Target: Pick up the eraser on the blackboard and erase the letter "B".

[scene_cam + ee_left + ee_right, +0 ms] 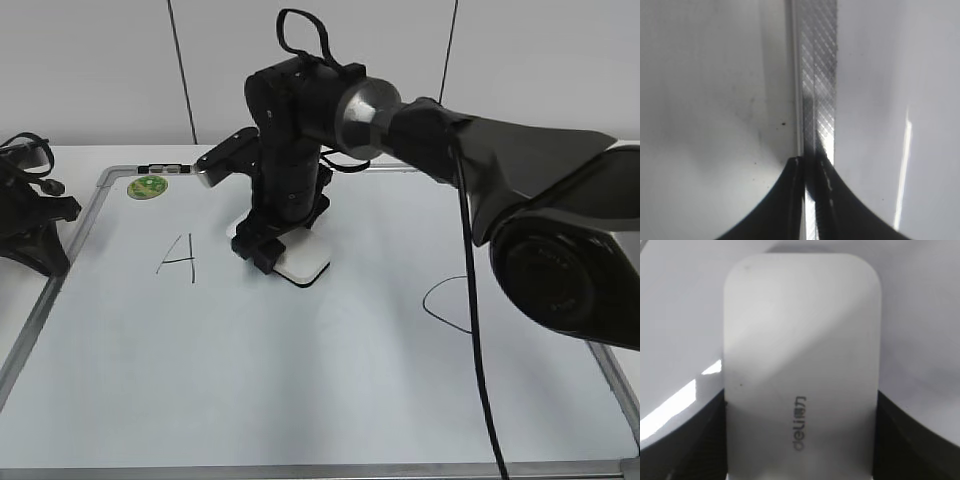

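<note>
Pale grey wall panels with dark seams stand behind a white table, and on the table lies the board, a large white sheet in a silver frame that fills most of the exterior view.

Its surface is glossy and mostly bare. A hand-drawn "A" sits to the left of the right gripper, and a curved stroke that reads as part of a "C" shows on its right, a thin hanging cable crossing near its open ends. A round green magnet lies beyond the "A", near the far left corner of the frame.

The right arm reaches across from the right side, and its gripper presses down on the eraser, which rests flat on the board between the "A" and the "C". The right wrist view shows the eraser's white top with small grey lettering, dark fingers tight against both long sides: the gripper has closed around it.

No "B" is visible anywhere. Judging by the gap between the other letters, it would lie just where the eraser sits, so it is either covered or already wiped; the frames do not settle which. The pick-up looks done, the erasing at least begun.

The left gripper hangs at the board's left edge, over the ridged frame, fingers nearly together and holding nothing.
</note>
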`<state>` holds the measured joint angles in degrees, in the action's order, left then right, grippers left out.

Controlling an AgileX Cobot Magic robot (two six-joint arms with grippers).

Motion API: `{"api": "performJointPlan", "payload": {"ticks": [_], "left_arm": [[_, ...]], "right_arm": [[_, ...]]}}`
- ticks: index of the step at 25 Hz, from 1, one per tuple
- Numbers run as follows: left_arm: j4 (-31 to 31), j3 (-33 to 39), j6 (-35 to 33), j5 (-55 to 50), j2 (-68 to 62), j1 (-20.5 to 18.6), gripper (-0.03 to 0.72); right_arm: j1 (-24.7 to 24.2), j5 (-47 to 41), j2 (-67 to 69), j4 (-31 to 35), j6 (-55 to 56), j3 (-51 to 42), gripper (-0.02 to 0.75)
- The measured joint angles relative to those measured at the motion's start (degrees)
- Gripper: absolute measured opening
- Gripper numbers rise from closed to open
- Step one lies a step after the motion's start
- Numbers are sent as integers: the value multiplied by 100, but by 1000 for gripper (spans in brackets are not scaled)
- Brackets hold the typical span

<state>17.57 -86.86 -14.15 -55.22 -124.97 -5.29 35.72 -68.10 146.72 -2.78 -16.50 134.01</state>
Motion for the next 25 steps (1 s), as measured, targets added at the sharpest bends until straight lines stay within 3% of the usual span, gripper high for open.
{"api": "performJointPlan", "payload": {"ticks": [25], "left_arm": [[0, 0, 0, 0, 0, 0, 28]], "right_arm": [[-555, -272, -437, -800, 417, 216, 513]]}}
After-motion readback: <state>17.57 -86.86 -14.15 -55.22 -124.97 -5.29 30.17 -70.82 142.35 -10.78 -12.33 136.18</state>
